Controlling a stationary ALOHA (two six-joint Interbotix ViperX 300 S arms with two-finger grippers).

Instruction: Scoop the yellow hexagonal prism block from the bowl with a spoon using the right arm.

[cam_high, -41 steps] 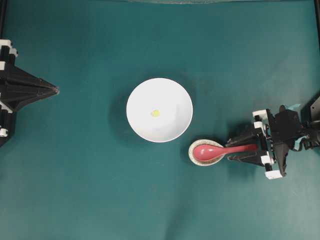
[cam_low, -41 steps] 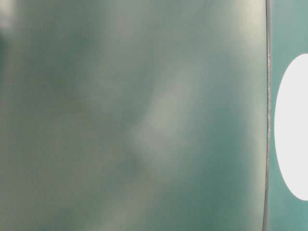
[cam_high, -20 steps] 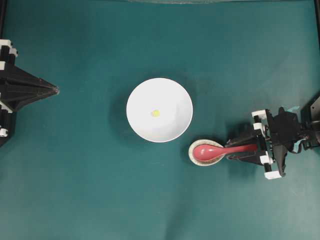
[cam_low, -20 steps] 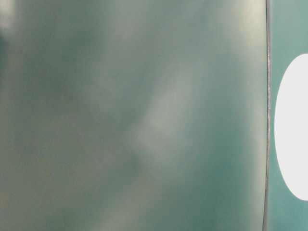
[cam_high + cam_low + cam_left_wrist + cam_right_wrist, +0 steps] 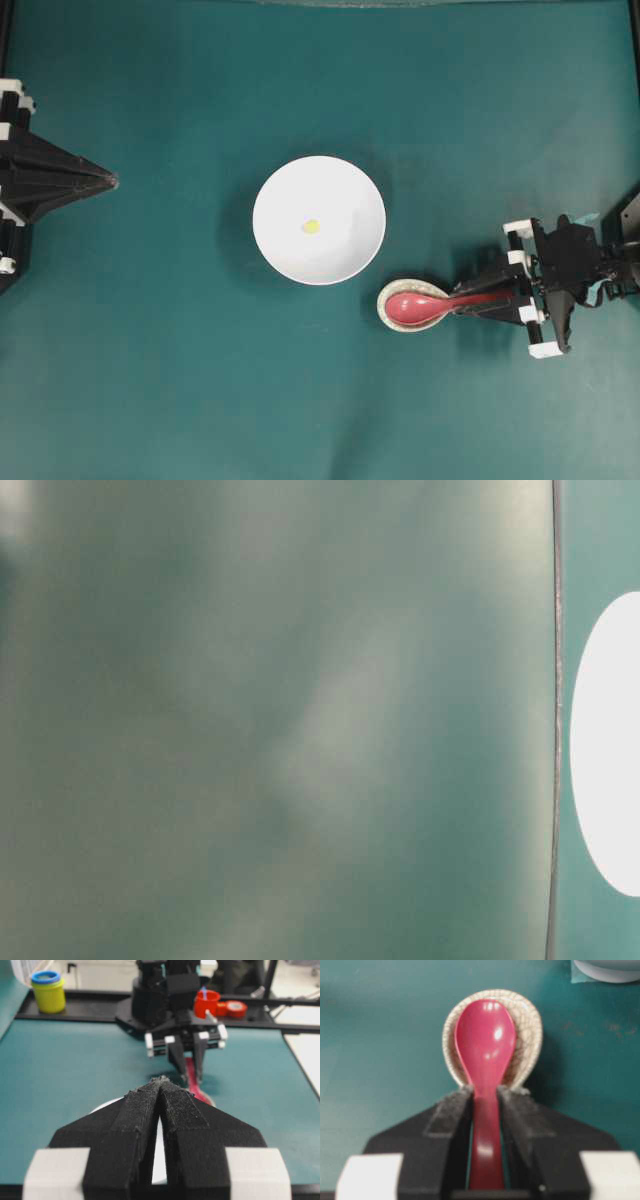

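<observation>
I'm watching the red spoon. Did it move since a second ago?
No. The spoon lies with its scoop in the speckled rest, just below-right of the white bowl, as before. Only the right gripper closed around its handle.

The red spoon (image 5: 486, 1045) lay in a crackled cream rest (image 5: 526, 1030), its handle running down between the right gripper's (image 5: 485, 1097) black fingers (image 5: 451, 1115), which pressed against it.

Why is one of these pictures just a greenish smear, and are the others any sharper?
The table-level view is out of focus: only green haze and a blown-out white shape at its right edge. The overhead view is crisp, showing the bowl and spoon. The left wrist view blurs the scene behind its near gripper; the right wrist view is soft throughout.
</observation>
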